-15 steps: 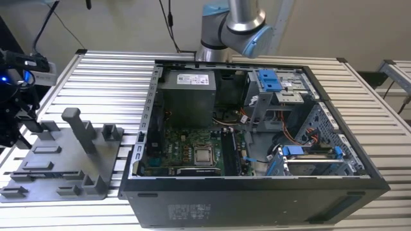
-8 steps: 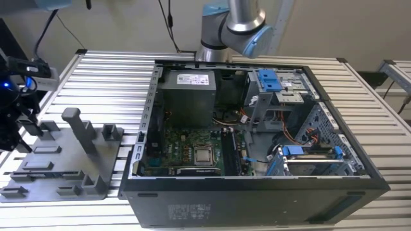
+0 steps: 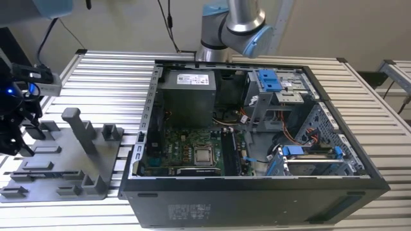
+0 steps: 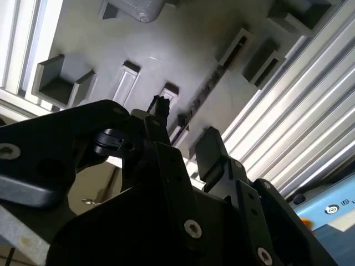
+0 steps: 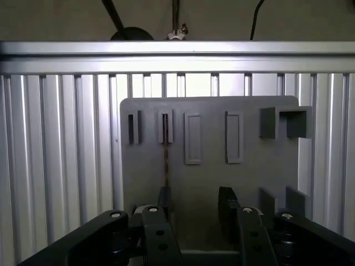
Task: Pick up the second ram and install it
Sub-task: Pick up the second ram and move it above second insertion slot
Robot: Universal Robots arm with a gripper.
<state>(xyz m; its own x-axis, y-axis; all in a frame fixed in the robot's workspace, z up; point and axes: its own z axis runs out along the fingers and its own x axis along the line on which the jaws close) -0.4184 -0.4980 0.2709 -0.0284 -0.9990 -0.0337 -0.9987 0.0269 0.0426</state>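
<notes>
1. While the gripper (image 3: 13, 130) hangs over the grey fixture tray (image 3: 70, 163) at the exterior view's left, well apart from the open computer case (image 3: 257, 192), note that its fingers stand apart with a clear gap and hold nothing.
2. You will find the second ram (image 5: 166, 149) standing on edge in a narrow slot of that tray. It is seated, not lifted and not installed.
3. Governing relation: the strip's long axis runs straight away from the fingertips across the tray, and the jaws open crosswise to that axis. Its flat faces therefore face the pads.
4. In the first wrist view the strip lines up with one finger (image 5: 163, 202), not with the middle of the gap. In my judgement a sideways offset remains, though the camera angle may overstate it.
5. The first wrist view gives you the strip's thin top edge. The second wrist view takes the strip (image 4: 205, 88) at a slant, so you see dark chips along its face and its near end close by the fingertips.
6. From the exterior view, take the layout: the tray lies just beside the case on the slatted table (image 3: 115, 82). You cannot tell from it how high the fingers stand above the slot.
</notes>
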